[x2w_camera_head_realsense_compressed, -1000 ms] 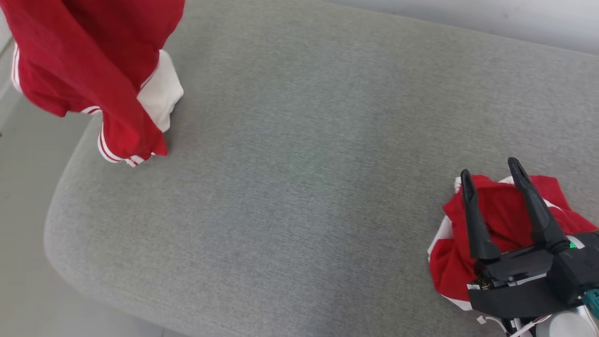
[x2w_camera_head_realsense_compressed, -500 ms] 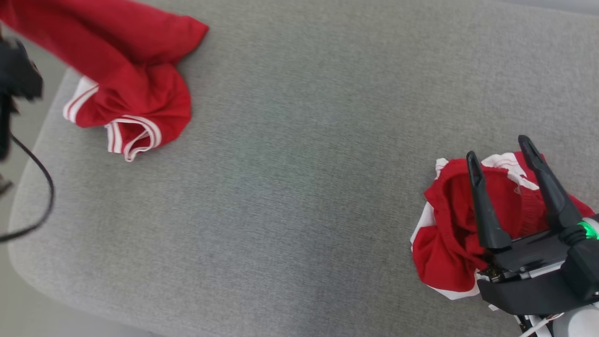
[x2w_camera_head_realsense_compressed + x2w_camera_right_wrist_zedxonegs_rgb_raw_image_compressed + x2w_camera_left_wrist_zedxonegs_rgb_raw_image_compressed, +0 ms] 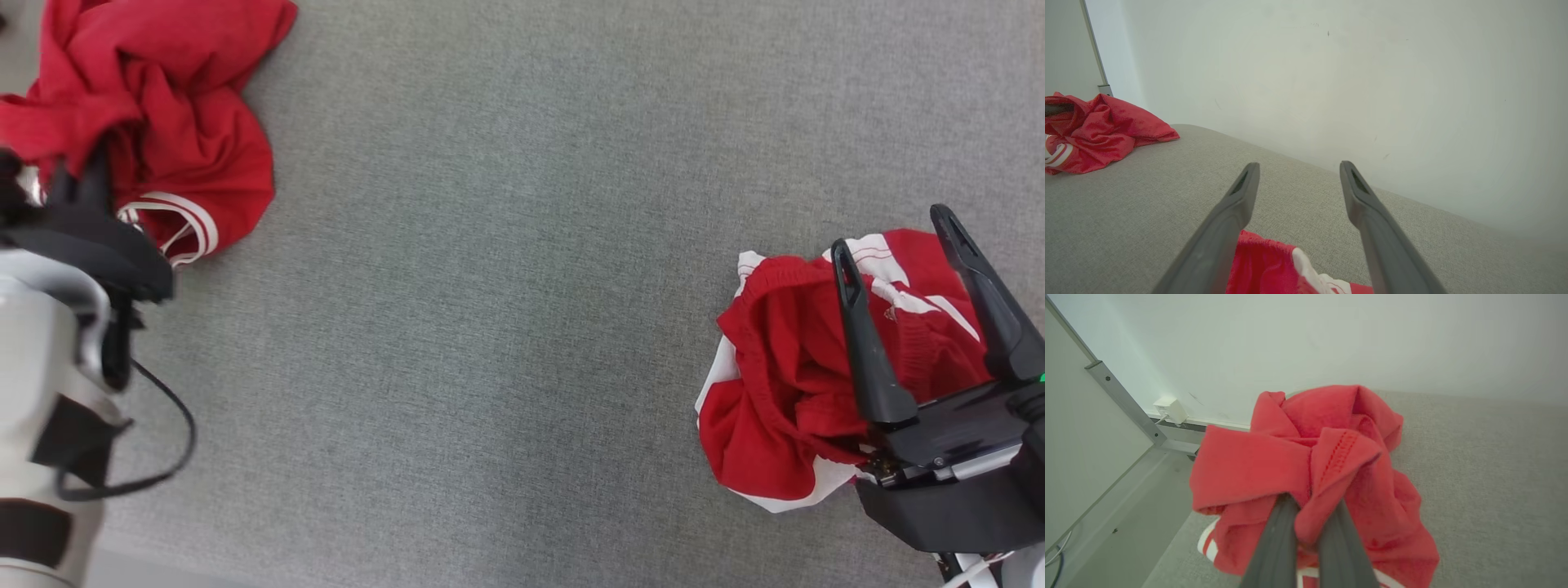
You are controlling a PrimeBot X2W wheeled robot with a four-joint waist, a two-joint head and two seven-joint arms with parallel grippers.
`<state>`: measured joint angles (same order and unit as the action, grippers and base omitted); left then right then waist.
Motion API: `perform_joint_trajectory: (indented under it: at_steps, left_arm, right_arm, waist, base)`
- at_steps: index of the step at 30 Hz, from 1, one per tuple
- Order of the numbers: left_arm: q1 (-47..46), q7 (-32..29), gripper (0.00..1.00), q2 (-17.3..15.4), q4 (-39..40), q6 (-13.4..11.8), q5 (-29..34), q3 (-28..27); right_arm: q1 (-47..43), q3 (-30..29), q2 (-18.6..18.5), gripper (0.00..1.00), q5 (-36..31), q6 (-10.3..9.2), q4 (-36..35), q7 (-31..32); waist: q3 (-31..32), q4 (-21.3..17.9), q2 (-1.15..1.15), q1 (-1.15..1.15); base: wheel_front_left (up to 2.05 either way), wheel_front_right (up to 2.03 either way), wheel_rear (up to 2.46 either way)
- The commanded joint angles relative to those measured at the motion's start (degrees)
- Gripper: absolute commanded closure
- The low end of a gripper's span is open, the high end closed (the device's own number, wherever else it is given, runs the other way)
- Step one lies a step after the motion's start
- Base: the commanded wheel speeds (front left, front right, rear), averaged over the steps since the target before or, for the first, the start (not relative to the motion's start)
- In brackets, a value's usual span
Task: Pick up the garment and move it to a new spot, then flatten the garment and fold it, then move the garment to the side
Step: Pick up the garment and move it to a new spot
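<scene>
Head view: my left gripper (image 3: 1312, 504) was clamped on a fold of the red garment (image 3: 188, 122), bunched at the upper left of the frame on the grey cushion (image 3: 506, 327), while my right gripper (image 3: 890, 229) stood wide apart, empty, over a second red garment (image 3: 775, 376) at the lower right.

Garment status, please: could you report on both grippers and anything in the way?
Left gripper shut on red garment, bunched on grey cushion. Right gripper open above second red garment. Nothing between them.
</scene>
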<state>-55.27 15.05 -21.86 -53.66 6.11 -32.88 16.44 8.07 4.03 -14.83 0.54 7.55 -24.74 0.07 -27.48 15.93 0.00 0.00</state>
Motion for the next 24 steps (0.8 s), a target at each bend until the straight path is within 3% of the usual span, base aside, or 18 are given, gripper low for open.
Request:
perform_joint_trajectory:
  at_steps: [1, 5, 6, 7, 8, 17, 24]
  left_arm:
    - [1.0, 0.2, 1.0, 0.7, -0.6, 0.3, 0.6, -0.4]
    - [1.6, 0.2, 1.0, 2.4, -2.2, 0.7, 1.6, -1.9]
    - [1.5, 0.2, 0.7, 2.6, -2.2, 0.8, 1.9, -2.4]
    - [1.4, 0.2, 0.3, 2.8, -2.2, 0.9, 2.2, -3.0]
    - [1.4, 0.2, 0.0, 2.9, -2.1, 0.8, 2.5, -3.4]
    - [0.9, 0.2, 0.0, 0.5, 2.1, 1.0, 8.0, -7.5]
    - [-0.5, 0.2, 0.0, -1.2, 1.1, 1.4, 10.3, -6.4]
  right_arm:
    - [0.1, -0.1, -0.4, 0.0, -0.1, -0.13, -0.4, 0.3]
    - [0.1, -0.3, -0.8, 0.0, -0.2, -0.13, -1.2, 0.8]
    - [0.1, -0.4, -0.8, 0.0, -0.1, -0.13, -1.3, 1.0]
    - [0.1, -0.4, -0.9, 0.0, -0.2, -0.13, -1.3, 1.1]
    - [0.2, -0.3, -0.9, 0.0, -0.3, -0.13, -1.1, 1.1]
    - [-0.1, 0.7, 1.4, 0.0, 1.0, -0.13, 2.5, -1.8]
    - [0.2, 1.7, 4.1, 0.0, 1.7, -0.13, 6.6, -5.0]
  waist:
    - [-0.6, -0.2, 0.0, 0.0]
    - [-1.0, -0.2, 0.0, 0.0]
    - [-1.0, -0.1, 0.0, 0.0]
    - [-1.0, -0.1, 0.0, 0.0]
    - [-0.8, 0.0, 0.0, 0.0]
    - [3.6, -0.2, 0.0, 0.0]
    - [7.1, -1.7, 0.0, 0.0]
  base:
    - [0.0, 0.0, 0.0]
    - [0.0, 0.0, 0.0]
    - [0.0, 0.0, 0.0]
    - [0.0, 0.0, 0.0]
    - [0.0, 0.0, 0.0]
    - [0.0, 0.0, 0.0]
    - [0.0, 0.0, 0.0]
